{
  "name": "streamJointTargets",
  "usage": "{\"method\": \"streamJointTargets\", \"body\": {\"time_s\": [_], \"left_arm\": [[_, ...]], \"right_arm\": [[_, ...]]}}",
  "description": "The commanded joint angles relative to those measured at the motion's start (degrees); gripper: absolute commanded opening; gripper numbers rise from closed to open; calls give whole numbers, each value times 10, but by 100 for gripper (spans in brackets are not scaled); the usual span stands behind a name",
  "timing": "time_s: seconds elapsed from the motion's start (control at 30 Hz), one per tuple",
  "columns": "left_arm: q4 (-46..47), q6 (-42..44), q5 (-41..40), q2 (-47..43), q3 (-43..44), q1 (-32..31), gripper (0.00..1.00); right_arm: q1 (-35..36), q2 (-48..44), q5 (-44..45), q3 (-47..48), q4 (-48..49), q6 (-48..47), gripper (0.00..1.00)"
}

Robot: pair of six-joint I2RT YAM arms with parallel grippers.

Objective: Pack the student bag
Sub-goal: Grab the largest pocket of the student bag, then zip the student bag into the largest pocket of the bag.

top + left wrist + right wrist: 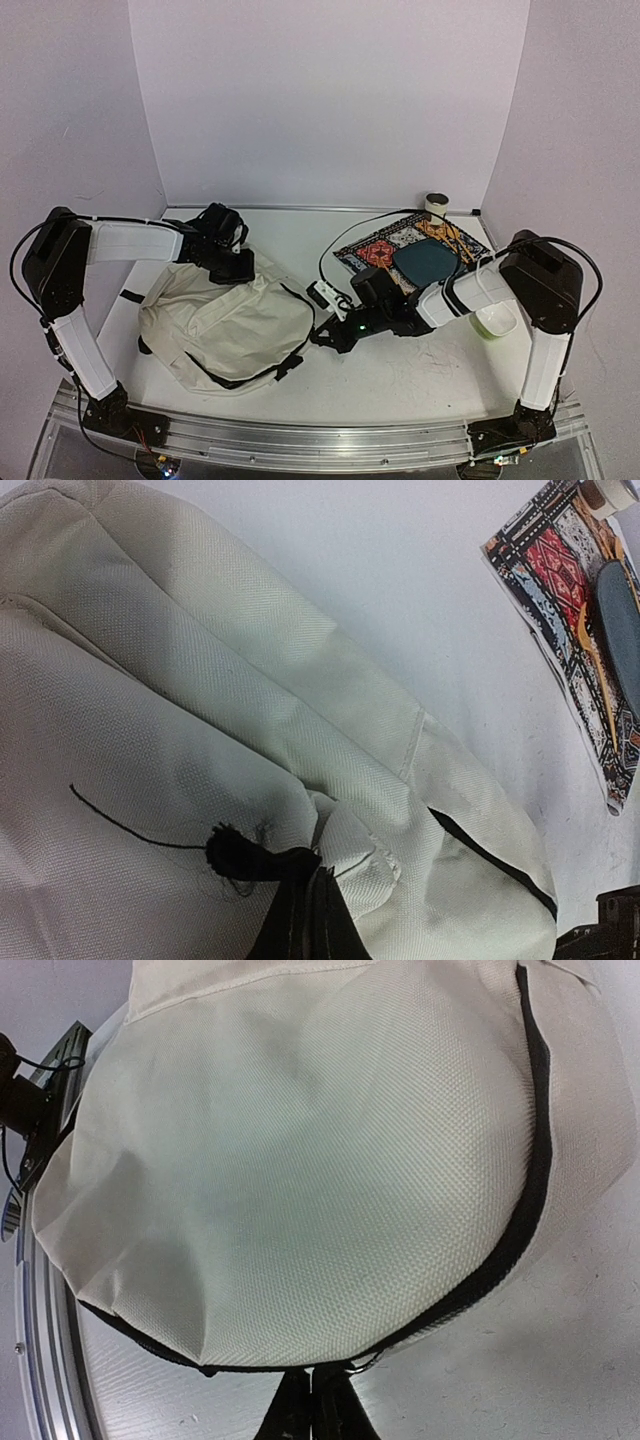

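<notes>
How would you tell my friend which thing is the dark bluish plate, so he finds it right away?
Look at the right side of the white table, away from the big cream student bag, for the colourful patterned mat. The dark teal plate lies on that mat. It is the only plain, dark thing there; the pale bowl nearby sits off the mat.

Your student bag [225, 325] lies on the table [400, 380] at left. Further right and back, a mat [375, 252] carries a dish [425, 262]; a jar stands behind.
</notes>
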Motion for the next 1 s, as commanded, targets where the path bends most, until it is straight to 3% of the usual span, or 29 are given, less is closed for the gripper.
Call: {"method": "streamJointTargets", "body": {"time_s": [0.0, 0.37, 0.5, 0.73, 0.97], "left_arm": [[27, 9, -13, -4, 41, 2, 0], [26, -2, -56, 64, 113, 54, 0], [28, -2, 1, 53, 101, 50, 1], [24, 57, 76, -20, 57, 18, 35], [10, 96, 142, -61, 71, -12, 52]], "right_arm": [[2, -57, 4, -32, -3, 14, 0], [60, -148, 173, -55, -158, 17, 0], [60, -166, 247, -38, -207, -4, 0], [60, -149, 275, 16, -243, -53, 0], [60, -150, 278, 19, -245, -71, 0]]}}
